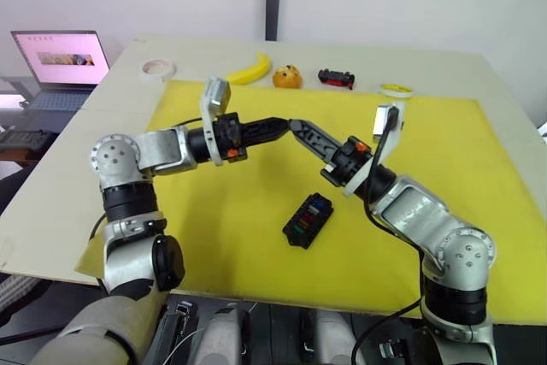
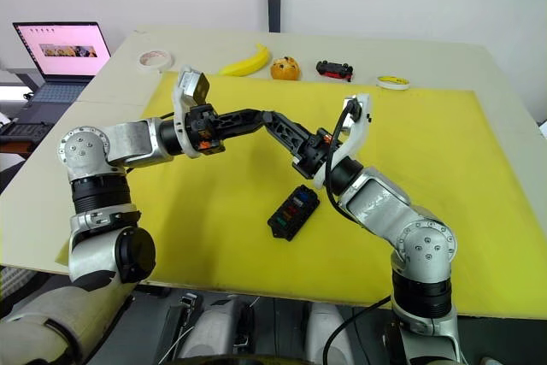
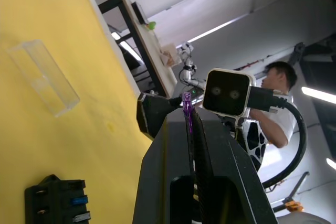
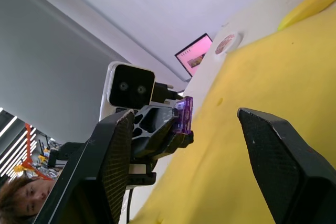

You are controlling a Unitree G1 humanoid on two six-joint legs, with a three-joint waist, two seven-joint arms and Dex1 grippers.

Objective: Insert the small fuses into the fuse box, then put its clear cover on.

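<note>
The left gripper (image 1: 286, 124) was closed on a purple fuse (image 3: 187, 111), pinched edge-on at the very tips of its fingers; the right gripper (image 4: 210, 129) stood wide open facing it, its two fingers apart on either side of that fuse and not touching it. The two grippers met tip to tip above the yellow mat (image 1: 461, 168), beyond the fuse box (image 1: 308, 220); the box lay flat on the mat with its long axis running diagonally, nearer the right arm, and several coloured fuses already sat in its slots. The coming move seemed to turn on a handover: the fuse lay straight ahead of the open right gripper, between its fingers. The left wrist view alone showed the clear cover (image 3: 44, 77), lying flat on the mat well apart from the fuse box, and it also showed a person behind the right gripper; the right wrist view showed the fuse's broad face.
</note>
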